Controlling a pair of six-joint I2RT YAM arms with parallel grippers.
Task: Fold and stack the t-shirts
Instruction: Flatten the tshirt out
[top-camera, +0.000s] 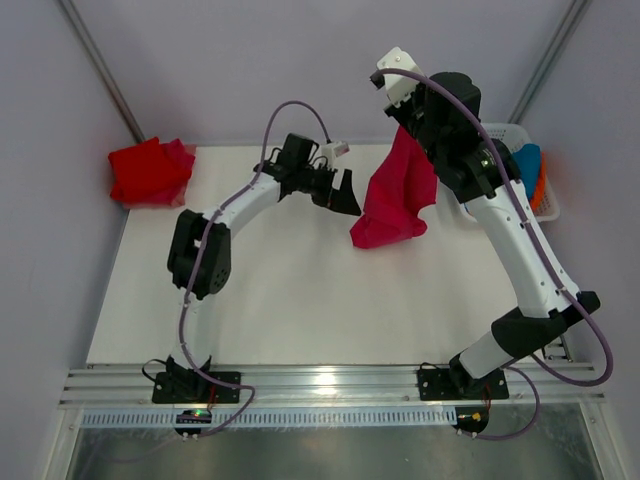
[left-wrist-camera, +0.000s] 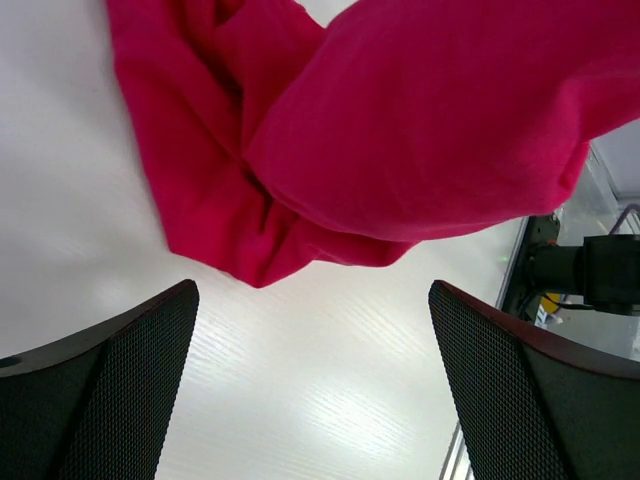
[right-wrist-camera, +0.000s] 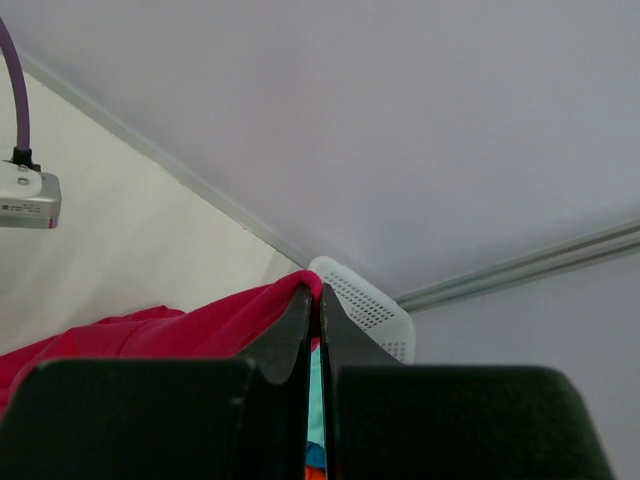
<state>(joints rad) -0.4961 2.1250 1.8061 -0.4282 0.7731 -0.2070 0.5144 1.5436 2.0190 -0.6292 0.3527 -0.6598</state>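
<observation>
The right end effector (right-wrist-camera: 318, 300), raised above the table (top-camera: 300, 300), is pinched tight on the top edge of a crimson-pink t-shirt (top-camera: 395, 200). The shirt hangs lengthwise, and its bunched lower end reaches the table. The left end effector (top-camera: 340, 190), spread wide and empty, sits just left of that lower end and is the nearer of the two.

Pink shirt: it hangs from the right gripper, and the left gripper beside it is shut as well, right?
Not quite. The left gripper is open, its fingers spread wide, as the left wrist view shows. The pink shirt does hang from the shut right gripper.
</observation>
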